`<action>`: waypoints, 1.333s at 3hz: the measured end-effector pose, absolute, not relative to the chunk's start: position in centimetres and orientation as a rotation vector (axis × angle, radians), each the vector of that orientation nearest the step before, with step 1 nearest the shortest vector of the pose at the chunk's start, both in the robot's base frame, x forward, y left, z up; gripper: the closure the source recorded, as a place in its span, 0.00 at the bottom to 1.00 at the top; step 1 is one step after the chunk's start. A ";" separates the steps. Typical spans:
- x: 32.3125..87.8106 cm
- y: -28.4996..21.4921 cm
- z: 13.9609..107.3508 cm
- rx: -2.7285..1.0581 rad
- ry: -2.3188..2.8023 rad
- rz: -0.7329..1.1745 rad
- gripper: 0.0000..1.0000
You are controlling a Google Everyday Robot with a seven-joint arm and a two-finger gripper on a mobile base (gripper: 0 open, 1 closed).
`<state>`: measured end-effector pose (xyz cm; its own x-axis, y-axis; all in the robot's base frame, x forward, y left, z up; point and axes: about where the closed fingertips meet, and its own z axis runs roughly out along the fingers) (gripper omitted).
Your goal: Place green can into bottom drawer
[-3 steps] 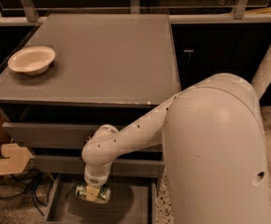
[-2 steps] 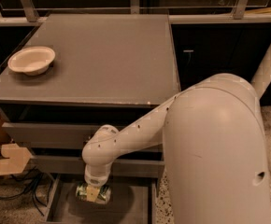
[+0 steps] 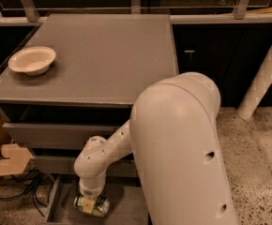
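Note:
The green can [image 3: 98, 206] lies sideways, shiny green with pale patches, low inside the open bottom drawer [image 3: 55, 201]. My gripper [image 3: 91, 202] points straight down from the white wrist and is shut on the green can, just above the drawer's grey floor. My bulky white arm fills the right of the camera view and hides the drawer's right side.
Two closed grey drawers [image 3: 51, 134] sit above the open one, under the grey table top [image 3: 103, 55]. A cream bowl [image 3: 32, 60] stands at the top's left. A cardboard box [image 3: 0, 159] and cables [image 3: 14, 191] lie left of the cabinet. A white post [image 3: 262, 78] stands at right.
My gripper has sunk lower into the bottom drawer with the can still in it, and the arm's big upper link has swung left.

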<state>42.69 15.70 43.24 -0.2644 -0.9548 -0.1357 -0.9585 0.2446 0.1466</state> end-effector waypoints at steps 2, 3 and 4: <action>41.7 17.1 40.6 -1.872 2.534 0.342 1.00; 41.3 17.2 38.3 -1.846 2.560 0.434 1.00; 41.5 16.7 35.8 -1.790 2.539 0.565 1.00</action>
